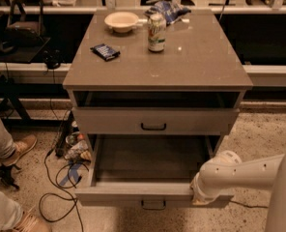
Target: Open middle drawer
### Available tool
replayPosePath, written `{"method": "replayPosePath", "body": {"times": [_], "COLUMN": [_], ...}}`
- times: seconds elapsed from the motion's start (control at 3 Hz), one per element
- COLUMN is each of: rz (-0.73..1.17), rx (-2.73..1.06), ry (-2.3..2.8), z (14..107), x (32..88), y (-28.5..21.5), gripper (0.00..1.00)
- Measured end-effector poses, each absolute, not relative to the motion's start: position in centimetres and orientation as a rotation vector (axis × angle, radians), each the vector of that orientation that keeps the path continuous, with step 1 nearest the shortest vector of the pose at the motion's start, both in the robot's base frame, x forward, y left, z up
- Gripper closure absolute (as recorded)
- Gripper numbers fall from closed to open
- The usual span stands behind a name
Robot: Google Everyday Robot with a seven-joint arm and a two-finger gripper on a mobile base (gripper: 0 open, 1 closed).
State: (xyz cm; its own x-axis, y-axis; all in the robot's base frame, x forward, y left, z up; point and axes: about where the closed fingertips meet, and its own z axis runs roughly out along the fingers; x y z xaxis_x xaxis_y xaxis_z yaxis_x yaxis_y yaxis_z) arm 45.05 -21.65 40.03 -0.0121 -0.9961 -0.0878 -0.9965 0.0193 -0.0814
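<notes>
The robot's single arm (251,172) enters from the lower right, where a broad white rounded shell (285,197), its body or upper link, fills the corner. From there a smooth white forearm runs nearly level toward the left, dipping slightly. It ends in a bulbous wrist joint (219,170), bent so that the last section turns downward and a little to the left. The gripper (199,198) sits at the low end of that section, at the right end of the front panel of the pulled-out middle drawer (119,195), seemingly touching it. The wrist above covers most of the gripper, so only its pale outer casing shows.
</notes>
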Motion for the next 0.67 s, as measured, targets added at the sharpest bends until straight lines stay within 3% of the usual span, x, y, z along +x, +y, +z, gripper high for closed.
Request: {"method": "replayPosePath", "body": {"times": [0.33,0.67], "rz": [0.005,0.008], "rx": [-2.12,-2.121], "ry": [2.153,2.154], "z": [39.98,39.9], "x": [45.05,44.96], "y": [-21.65,-21.64], "gripper": [1.0,0.86]}}
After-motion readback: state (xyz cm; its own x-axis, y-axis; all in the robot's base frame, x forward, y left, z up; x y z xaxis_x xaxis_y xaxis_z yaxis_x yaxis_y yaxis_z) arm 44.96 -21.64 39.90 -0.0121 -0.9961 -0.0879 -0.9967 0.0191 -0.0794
